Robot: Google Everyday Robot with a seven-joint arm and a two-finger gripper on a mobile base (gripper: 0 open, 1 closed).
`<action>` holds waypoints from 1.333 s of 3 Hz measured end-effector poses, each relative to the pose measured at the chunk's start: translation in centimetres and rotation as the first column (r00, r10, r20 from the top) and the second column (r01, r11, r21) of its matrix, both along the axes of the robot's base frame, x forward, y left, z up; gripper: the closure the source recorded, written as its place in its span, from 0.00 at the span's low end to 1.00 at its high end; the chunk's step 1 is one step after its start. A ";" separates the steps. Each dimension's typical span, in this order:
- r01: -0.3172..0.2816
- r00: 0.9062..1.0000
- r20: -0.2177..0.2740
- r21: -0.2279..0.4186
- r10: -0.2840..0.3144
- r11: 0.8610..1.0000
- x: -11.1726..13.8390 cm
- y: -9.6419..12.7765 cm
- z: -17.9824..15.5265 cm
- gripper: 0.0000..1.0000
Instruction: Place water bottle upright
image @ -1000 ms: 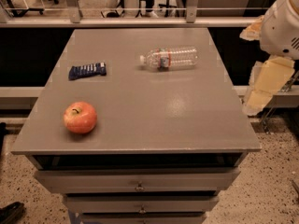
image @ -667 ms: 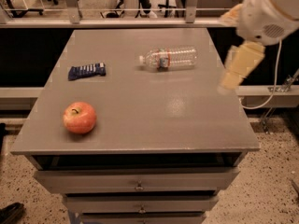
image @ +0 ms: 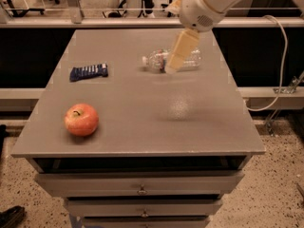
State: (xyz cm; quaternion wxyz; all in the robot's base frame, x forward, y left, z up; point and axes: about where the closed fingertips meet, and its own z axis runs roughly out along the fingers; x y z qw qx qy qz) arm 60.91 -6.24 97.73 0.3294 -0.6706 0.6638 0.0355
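The water bottle, lying at upper centre, could be rolled away if nudged by the gripper over it, which is fully open.

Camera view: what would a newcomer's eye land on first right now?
The pale arm reaching in from top right, its gripper in front of the water bottle, which lies on its side at the far middle of the table. Then the red apple near the front left, with a blue packet behind it.
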 end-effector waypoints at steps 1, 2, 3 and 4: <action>-0.016 1.000 -0.010 -0.016 0.016 1.000 3.2 3.6 -1.8 0.00; 0.012 0.998 -0.059 -0.085 -0.017 0.996 7.1 5.2 -5.7 0.00; 0.030 0.995 -0.087 -0.129 -0.041 0.991 8.9 5.2 -8.0 0.00; 0.040 0.992 -0.107 -0.177 -0.060 0.983 10.3 4.5 -9.6 0.00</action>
